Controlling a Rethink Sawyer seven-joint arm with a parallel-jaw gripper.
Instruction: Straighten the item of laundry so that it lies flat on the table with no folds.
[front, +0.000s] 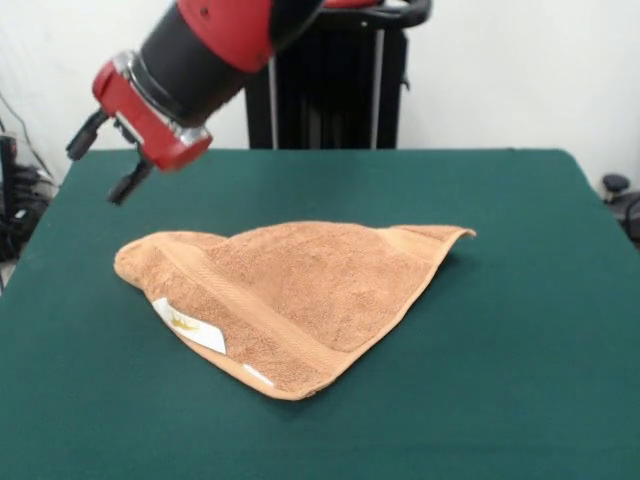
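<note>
Green felt table (520, 300) fills the room's middle; the gripper (105, 160) hangs empty, fingers spread, above the folded towel (300, 290), which lies below and toward the right in view, long axis running across.

The arm slants down-left, its gripper (106, 160) hanging with fingers seemingly spread apart.

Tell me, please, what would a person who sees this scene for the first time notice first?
The orange-tan towel lies folded into a rough triangle in the middle of the dark green table, a white tag showing at its left edge. Above its left corner hangs the red and black arm, its hand open and empty.
</note>
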